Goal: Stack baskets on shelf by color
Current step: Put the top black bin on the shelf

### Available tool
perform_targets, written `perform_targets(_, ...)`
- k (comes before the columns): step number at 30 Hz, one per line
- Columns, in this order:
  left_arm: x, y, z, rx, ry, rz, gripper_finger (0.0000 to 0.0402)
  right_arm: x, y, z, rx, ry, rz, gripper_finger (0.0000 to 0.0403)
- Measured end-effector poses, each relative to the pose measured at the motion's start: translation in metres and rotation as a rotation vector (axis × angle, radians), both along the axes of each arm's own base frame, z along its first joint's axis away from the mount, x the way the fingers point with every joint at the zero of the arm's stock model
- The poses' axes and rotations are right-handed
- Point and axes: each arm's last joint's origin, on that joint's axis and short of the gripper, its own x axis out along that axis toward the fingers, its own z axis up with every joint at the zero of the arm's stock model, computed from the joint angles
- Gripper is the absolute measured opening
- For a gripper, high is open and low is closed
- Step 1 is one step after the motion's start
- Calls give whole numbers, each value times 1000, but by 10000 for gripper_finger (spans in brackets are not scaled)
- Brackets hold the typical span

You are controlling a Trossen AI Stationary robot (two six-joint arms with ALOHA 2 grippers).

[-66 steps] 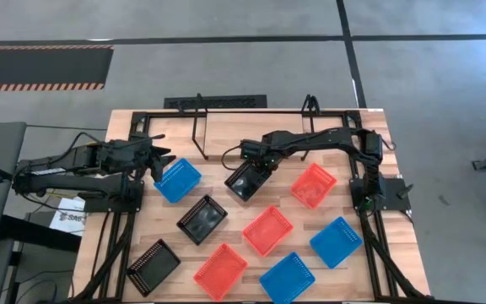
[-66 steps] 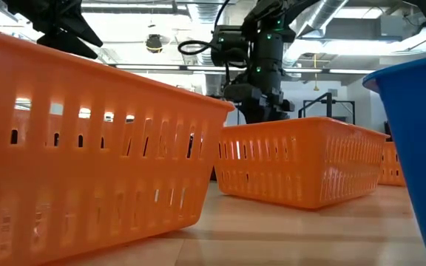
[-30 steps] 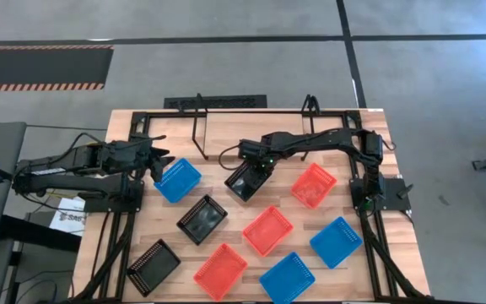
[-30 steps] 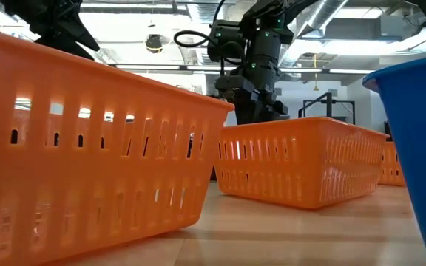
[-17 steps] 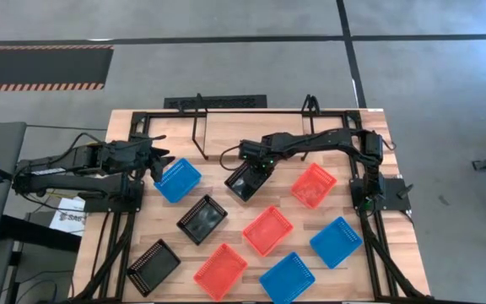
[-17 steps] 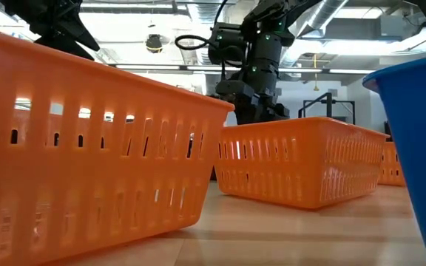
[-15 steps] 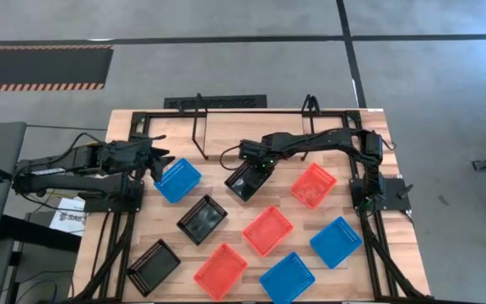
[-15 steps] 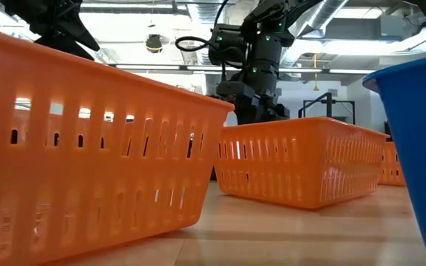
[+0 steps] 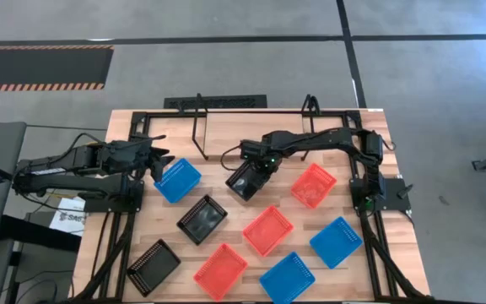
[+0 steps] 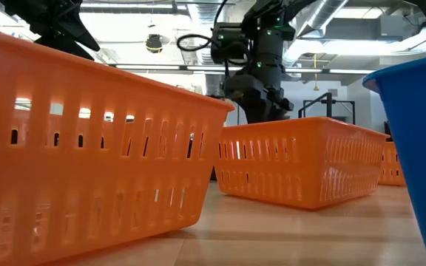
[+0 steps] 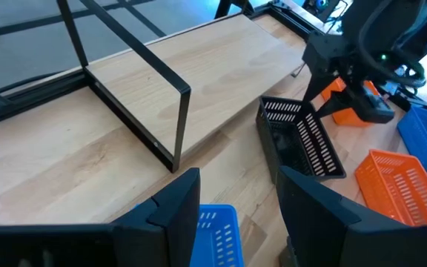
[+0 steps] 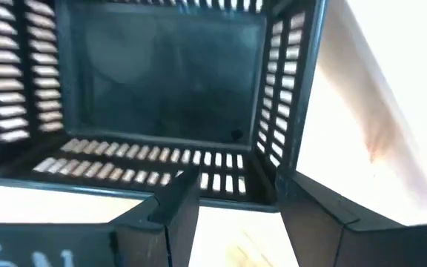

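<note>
So basically nothing's stacked yet. The shelf (image 9: 251, 145) along the far edge of the counter (image 9: 369, 270) sits bare, and all nine baskets are spread out singly over the planks.

The right pincer (image 9: 256, 168) is down at the black basket (image 9: 245, 180) just in front of the shelf's middle. Its wrist view shows the fingers parted with the basket's slotted wall right in front of them, so I'd call it poised at the rim, not clamped.

The left pincer (image 9: 160, 160) hangs near the far-left corner beside a blue basket (image 9: 178, 179), fingers apart, holding nothing.
</note>
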Motion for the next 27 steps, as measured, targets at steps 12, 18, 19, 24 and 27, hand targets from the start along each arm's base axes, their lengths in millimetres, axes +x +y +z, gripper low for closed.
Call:
perform_targets(12,0,0,0,0,1,0,166,3,-18,14,-42,-38,1,201)
perform_targets(18,0,0,0,0,2,0,166,-4,-19,0,-30,12,-11,201)
perform_targets(19,0,0,0,0,2,0,166,-6,-19,-3,-27,21,-14,201)
perform_targets(24,0,0,0,0,3,0,166,-11,-16,-19,-18,42,-33,201)
perform_targets(27,0,0,0,-1,3,0,166,-13,-16,-26,-13,39,-53,201)
